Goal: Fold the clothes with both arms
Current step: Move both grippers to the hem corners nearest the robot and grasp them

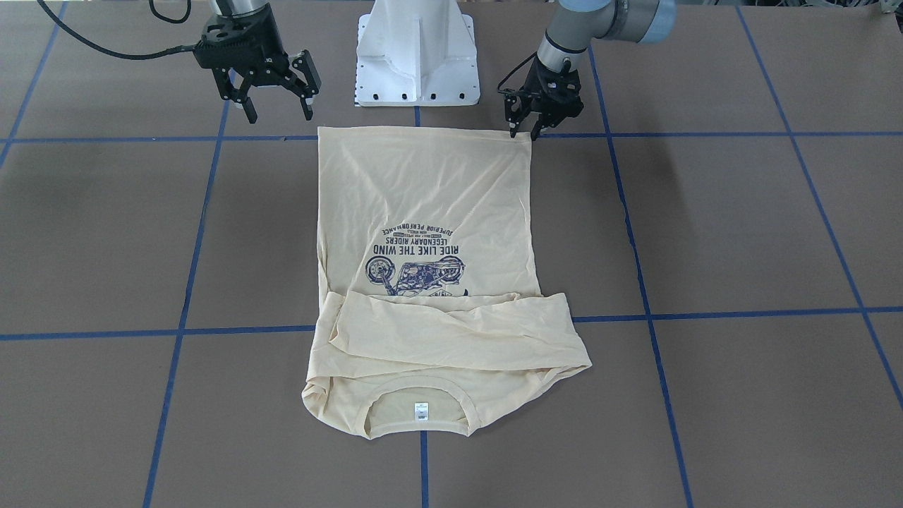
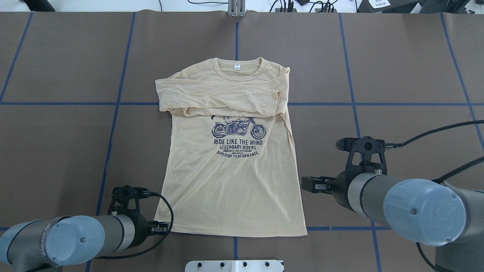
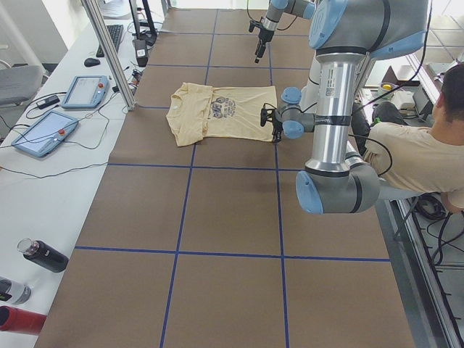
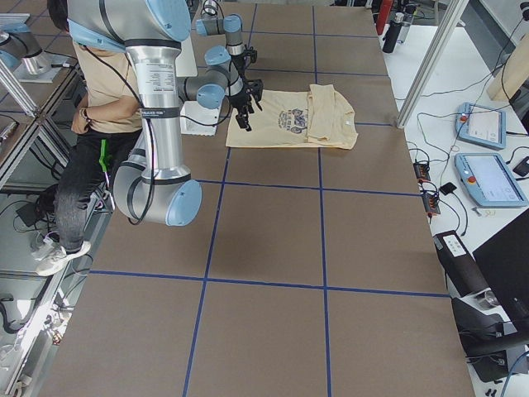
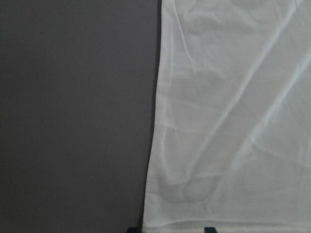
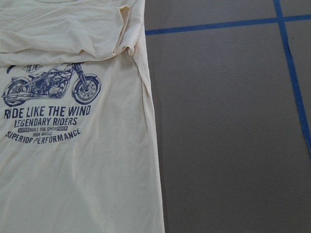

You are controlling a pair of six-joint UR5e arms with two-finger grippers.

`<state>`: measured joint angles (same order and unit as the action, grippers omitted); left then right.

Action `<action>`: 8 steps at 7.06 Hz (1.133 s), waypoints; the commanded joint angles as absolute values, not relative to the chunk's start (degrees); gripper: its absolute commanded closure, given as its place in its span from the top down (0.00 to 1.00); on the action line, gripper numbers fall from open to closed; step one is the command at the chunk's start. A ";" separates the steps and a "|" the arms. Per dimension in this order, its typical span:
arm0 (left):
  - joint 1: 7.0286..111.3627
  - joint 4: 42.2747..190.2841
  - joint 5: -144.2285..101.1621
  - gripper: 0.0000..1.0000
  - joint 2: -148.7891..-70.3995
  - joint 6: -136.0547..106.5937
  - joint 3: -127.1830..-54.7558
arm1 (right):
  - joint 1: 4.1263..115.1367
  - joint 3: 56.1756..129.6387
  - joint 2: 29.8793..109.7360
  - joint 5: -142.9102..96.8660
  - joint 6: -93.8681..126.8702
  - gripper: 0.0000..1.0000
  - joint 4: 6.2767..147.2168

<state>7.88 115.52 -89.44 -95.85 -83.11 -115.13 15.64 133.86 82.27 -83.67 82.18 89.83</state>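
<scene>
The pale yellow T-shirt (image 1: 423,197) lies flat, print up, in the overhead view (image 2: 230,181). Both sleeves (image 1: 451,331) are folded across the chest, and the neck tag (image 2: 237,67) is at the far end. My left gripper (image 1: 525,132) is low at the hem corner on my left (image 2: 160,227). Its fingers stand slightly apart at the shirt's edge (image 5: 160,145). My right gripper (image 1: 278,109) is wide open above the bare table, beside the shirt's right side (image 2: 304,184). The right wrist view shows the print (image 6: 48,111) and the shirt's right edge.
The white pedestal base (image 1: 417,56) stands just behind the hem. Blue tape lines (image 2: 351,103) cross the brown table. A seated person (image 3: 428,159) is behind the robot. Tablets (image 3: 43,134), bottles (image 3: 43,255) and a metal post (image 3: 109,51) line the far side.
</scene>
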 commanded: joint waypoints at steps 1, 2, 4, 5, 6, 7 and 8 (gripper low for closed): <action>7.65 115.49 -89.47 0.19 -95.80 -83.50 -115.31 | 15.56 133.86 82.27 -83.67 82.18 1.00 89.82; 7.65 115.40 -89.47 0.00 -95.80 -83.50 -115.57 | 15.56 133.86 82.27 -83.67 82.18 1.00 89.74; 7.82 114.88 -89.56 0.00 -95.71 -83.67 -118.46 | 13.90 132.81 82.53 -82.71 83.13 1.00 89.39; 7.82 114.87 -89.73 0.00 -95.80 -83.76 -119.00 | 10.15 130.63 82.27 -77.66 86.02 1.00 89.12; 7.74 114.87 -89.65 0.00 -95.80 -83.76 -118.92 | 6.54 129.21 82.27 -73.87 88.57 0.98 87.73; 7.73 114.87 -89.74 0.00 -95.80 -83.76 -118.92 | 3.37 126.07 82.18 -70.00 91.81 0.86 86.58; 7.73 114.87 -89.65 0.00 -95.80 -83.85 -118.92 | 1.16 123.51 82.26 -68.13 94.11 0.68 84.48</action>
<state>7.75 114.88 -89.69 -95.80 -83.78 -118.87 4.44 126.75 82.24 -71.43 90.88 86.65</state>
